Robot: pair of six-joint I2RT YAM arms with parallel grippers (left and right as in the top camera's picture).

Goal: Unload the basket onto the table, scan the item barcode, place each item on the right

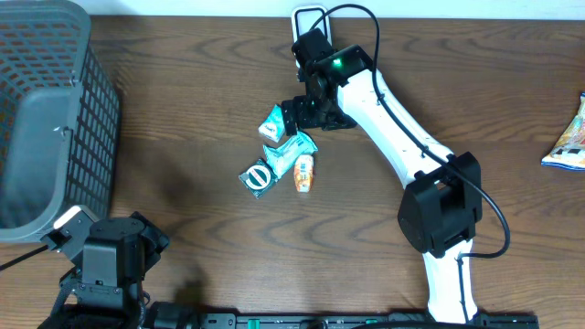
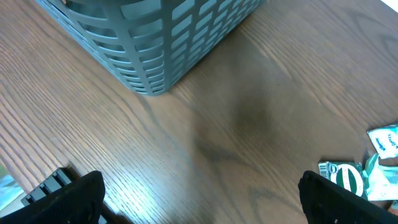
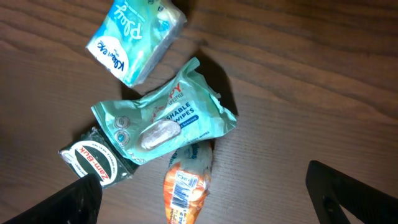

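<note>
From overhead, at the middle of the brown wooden table [image 1: 183,73], the right gripper [image 1: 315,114] hangs with jaws wide, holding nothing. A grey plastic lattice basket [image 1: 55,110] stands at the far left; what lies in it I cannot tell. A printed snack bag [image 1: 569,137] lies at the right edge.

In the left wrist view, the left gripper [image 2: 199,186] is spread wide and empty near the basket's corner.

In the right wrist view, a teal tissue pack [image 3: 134,40] reads "Kleenex", a teal soft pack [image 3: 165,118] "WIPES" and a dark green packet [image 3: 93,163] "Zam-Buk". The orange pouch [image 3: 186,186], barcode [image 3: 180,193] up, touches the soft pack's near side.
</note>
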